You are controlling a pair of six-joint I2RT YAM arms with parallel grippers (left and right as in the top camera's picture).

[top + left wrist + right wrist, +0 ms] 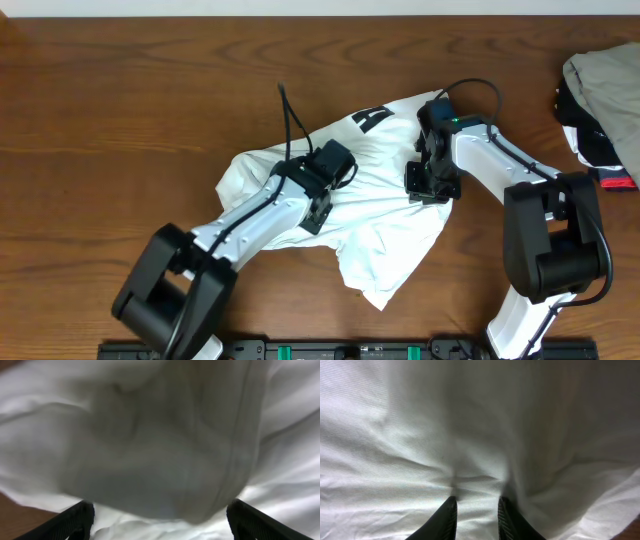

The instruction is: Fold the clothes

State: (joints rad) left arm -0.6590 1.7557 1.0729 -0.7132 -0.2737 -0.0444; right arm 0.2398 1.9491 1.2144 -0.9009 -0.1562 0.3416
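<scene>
Progress on the fold is slight, as I judge it: the white T-shirt (390, 215) lies in a rumpled bunch in the middle of the wooden table (120, 120), under and between my two arms, with no clean edge or squared panel anywhere. One black letter (370, 118) of the chest print shows near the far side, and a loose point of cloth trails toward the near edge. My left gripper (160, 509) hangs low over the fabric with its jaws spread wide, holding nothing; its camera shows only blurred white folds and a seam, with a sliver of table at one corner. My right gripper (477, 502) has its jaws drawn narrow, and the creases run together at the tips, but I read it as still part open on the shirt (the tips themselves sit at the frame's edge, so this is a reading, not a certainty). Everything that counts as folding appears to be ahead: spreading the shirt flat, smoothing it, bringing in the sleeves and doubling the body. The heap of beige-grey, black and red garments (605, 90) sits well apart at the right edge, untouched.
</scene>
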